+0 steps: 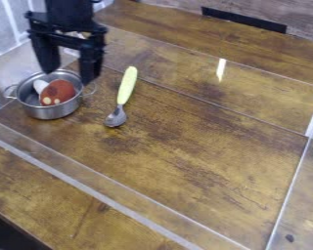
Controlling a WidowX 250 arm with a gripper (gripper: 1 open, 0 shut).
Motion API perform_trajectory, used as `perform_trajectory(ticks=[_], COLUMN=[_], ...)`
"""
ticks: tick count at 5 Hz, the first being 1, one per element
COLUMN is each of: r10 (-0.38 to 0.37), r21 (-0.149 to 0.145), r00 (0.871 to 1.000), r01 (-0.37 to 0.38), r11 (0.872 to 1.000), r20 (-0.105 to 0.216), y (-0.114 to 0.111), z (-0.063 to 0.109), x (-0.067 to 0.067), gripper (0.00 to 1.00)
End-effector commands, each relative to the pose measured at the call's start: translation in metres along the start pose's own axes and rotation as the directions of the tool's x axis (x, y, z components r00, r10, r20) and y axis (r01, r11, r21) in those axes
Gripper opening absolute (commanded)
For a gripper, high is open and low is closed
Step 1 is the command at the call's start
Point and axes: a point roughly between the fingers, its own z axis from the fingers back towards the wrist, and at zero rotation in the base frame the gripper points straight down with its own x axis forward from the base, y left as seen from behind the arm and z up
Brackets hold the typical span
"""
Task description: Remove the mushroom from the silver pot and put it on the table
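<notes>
The silver pot point(46, 98) sits at the left of the table point(211, 146). Inside it lies the mushroom point(59, 92), with its red-orange cap up and a pale part beside it. My black gripper point(70, 84) hangs just above and behind the pot, open. Its two fingers point(91, 76) are spread wide, straddling the pot's right half. Nothing is between them, and the arm hides part of the pot's far rim.
A spoon point(121, 94) with a yellow-green handle lies just right of the pot, bowl towards the front. Clear plastic walls point(81, 181) fence the work area along the front, the left and the right.
</notes>
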Motion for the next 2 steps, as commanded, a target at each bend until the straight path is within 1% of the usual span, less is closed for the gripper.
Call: perform_trajectory(ticks=[1,2], r10=[0.009,-0.008], r21=[0.016,0.01], r00=[0.997,0.996], r01=[-0.01,0.007], r11=[1.0,1.0], r20=[0.077,0.086], y=[0.034,0.049], z=[0.026,0.029], x=[-0.003,-0.003], gripper=[1.0,1.0])
